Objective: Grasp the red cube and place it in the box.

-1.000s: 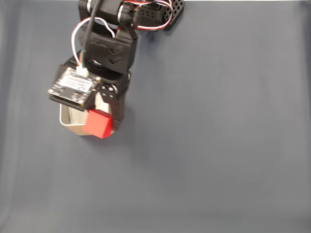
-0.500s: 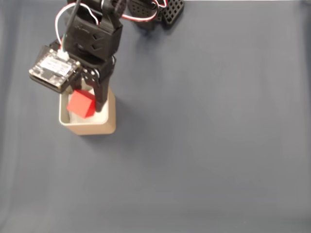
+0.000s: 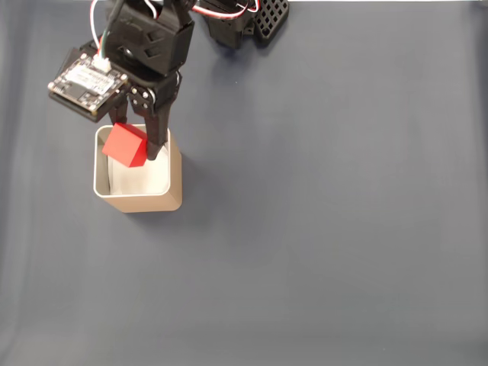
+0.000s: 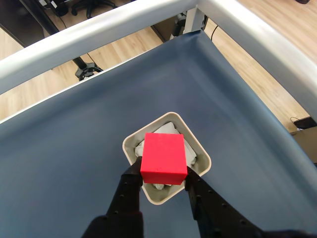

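The red cube (image 3: pixel 126 145) hangs over the back part of the box (image 3: pixel 141 200), a tan square container with a pale rim and white lining, on the left of the fixed view. My gripper (image 3: pixel 137 149) is shut on the cube from both sides, its black fingers (image 3: pixel 158 137) pointing down into the opening. In the wrist view the red cube (image 4: pixel 163 157) sits between my gripper (image 4: pixel 163 181) fingertips directly above the box (image 4: pixel 148 191), hiding most of the white lining.
A dark blue cloth (image 3: pixel 328 213) covers the table. The arm's black base (image 3: pixel 252 19) stands at the top edge of the fixed view. In the wrist view a grey metal frame rail (image 4: pixel 247 29) borders the cloth, with wooden floor beyond.
The arm has carried the cube from the box's front right corner back and left, and the cube now hangs over the box opening. The box has not moved.
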Motion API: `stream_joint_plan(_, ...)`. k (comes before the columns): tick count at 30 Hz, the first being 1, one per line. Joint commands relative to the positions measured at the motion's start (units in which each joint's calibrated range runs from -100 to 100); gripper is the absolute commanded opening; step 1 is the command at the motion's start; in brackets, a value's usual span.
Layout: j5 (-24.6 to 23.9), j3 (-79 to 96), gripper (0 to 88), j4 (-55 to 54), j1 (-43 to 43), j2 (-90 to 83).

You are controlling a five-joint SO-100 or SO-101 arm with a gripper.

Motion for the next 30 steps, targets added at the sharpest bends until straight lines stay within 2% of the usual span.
stream_joint_plan(1,-0.2,1.04,0.2,-1.3,-0.06,-4.61)
stream_joint_plan(30,-0.83,3.41,0.2,-8.44,0.15,-3.05)
